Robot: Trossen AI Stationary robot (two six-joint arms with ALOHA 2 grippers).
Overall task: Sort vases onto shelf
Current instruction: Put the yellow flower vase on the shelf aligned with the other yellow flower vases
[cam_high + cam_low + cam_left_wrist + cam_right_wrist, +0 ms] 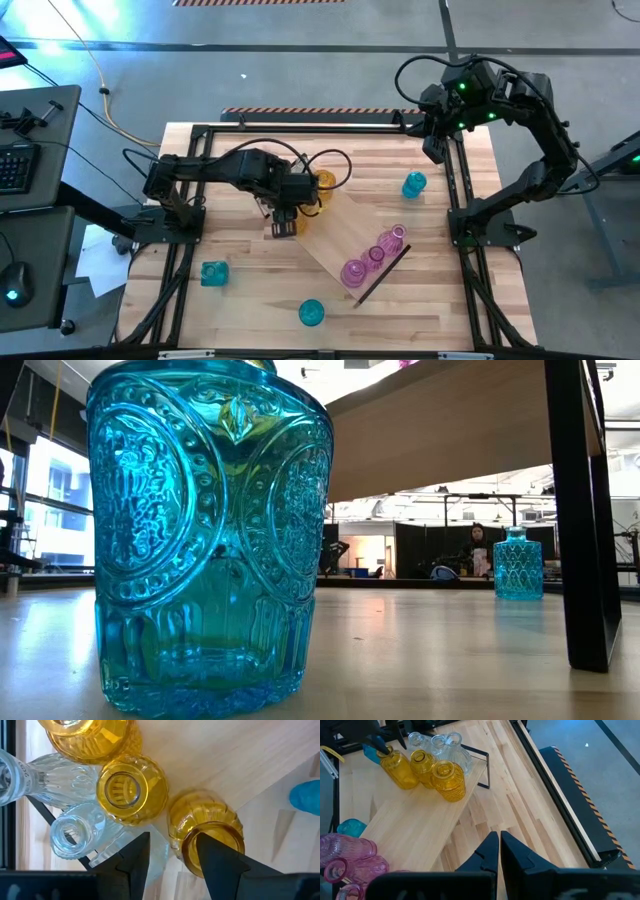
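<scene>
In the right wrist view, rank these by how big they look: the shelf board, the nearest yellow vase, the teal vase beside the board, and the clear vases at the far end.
1. Shelf, by far the largest.
2. Nearest yellow vase.
3. One clear vase and the teal vase look about alike; the clear ones sit farther off and partly hidden, the teal one is partly hidden, so I won't rank them.

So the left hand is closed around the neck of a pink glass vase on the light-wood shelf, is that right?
No: the hand holds nothing, and the vase beside it is amber yellow, not pink. The left wrist view shows the left hand part open beside an amber yellow glass vase on the light-wood shelf. The pink glass vases stand at the shelf's other end.
</scene>
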